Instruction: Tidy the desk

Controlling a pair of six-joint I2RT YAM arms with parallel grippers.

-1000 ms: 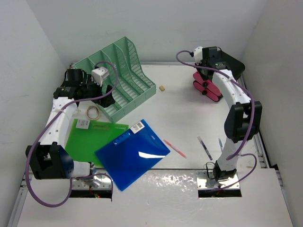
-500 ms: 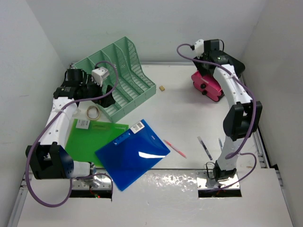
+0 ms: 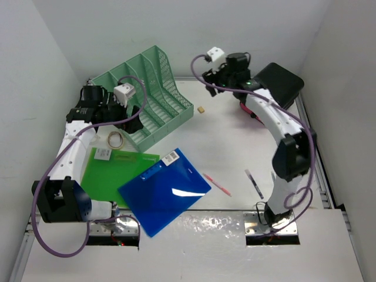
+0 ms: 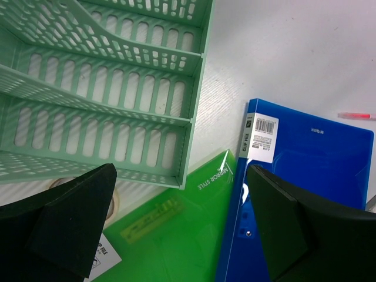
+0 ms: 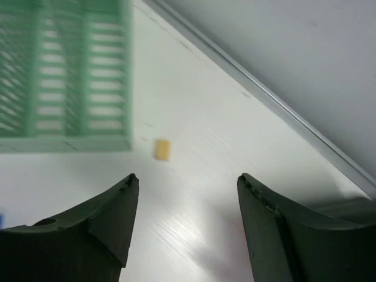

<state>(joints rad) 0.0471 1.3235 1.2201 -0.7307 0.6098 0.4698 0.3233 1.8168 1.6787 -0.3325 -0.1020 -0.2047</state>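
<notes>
Your top view looks down from high behind the near edge onto the whole tabletop [image 3: 235, 147]. Your left wrist camera hangs close over the mint-green file rack [image 4: 106, 117] and blue folder [image 4: 305, 176]. Your right wrist camera looks low past the small tan block [image 5: 162, 149] toward the far rail [image 5: 282, 111]. All three views share the rack.

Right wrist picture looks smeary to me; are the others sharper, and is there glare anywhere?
Right wrist view: blurred, the green rack and small tan block soft-edged. Left wrist view: sharp, the barcode label on the blue folder crisp. Top view: sharp, with a white glare patch on that folder.
</notes>
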